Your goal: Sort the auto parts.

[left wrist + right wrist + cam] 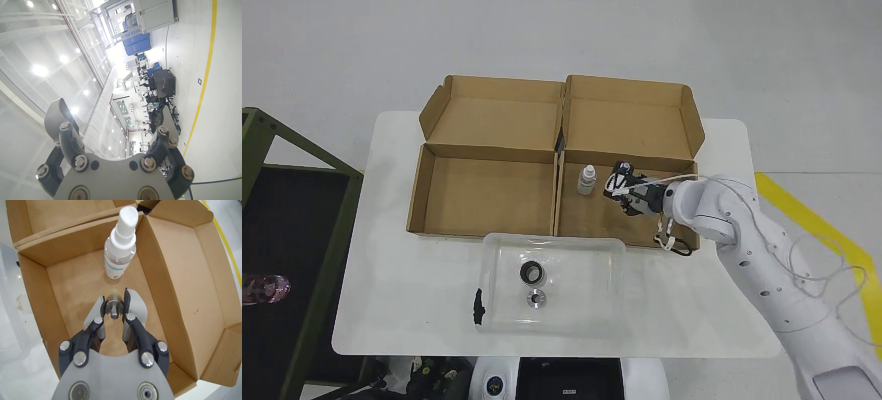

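Right wrist view: right tool [114, 306] pinches a bolt [113, 311] over the box [189, 279] floor, near the bottle [121, 247]. This looks like the placement step; the next move calls for lowering and releasing. Left tool [111, 108] is spread.

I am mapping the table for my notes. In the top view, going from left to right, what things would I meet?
Green frame → small black part → black ring → spray bottle → right gripper, shut on a threaded metal part → yellow floor line.

White table [392, 290] — left cardboard box [487, 195], right cardboard box [592, 215], clear tray [587, 292], small black part [478, 308].
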